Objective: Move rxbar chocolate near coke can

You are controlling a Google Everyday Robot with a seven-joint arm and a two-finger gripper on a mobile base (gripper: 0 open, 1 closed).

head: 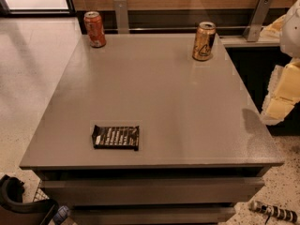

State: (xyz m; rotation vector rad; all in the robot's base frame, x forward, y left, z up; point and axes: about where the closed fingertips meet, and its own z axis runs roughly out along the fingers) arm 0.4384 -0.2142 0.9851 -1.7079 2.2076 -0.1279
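Note:
The rxbar chocolate (116,137) is a flat black wrapper with white print. It lies near the front left edge of the grey table (187,107). The coke can (95,29), red-orange with a silver top, stands upright at the table's far left corner, well behind the bar. My gripper (281,100) shows as a pale cream shape at the right edge of the view, beside the table's right side. It is far from both the bar and the can and holds nothing that I can see.
A gold-brown can (204,41) stands upright at the far right of the table. Two metal brackets (121,14) rise behind the table against the wall. A dark object (18,203) sits on the floor at front left, and a striped object (275,212) at front right.

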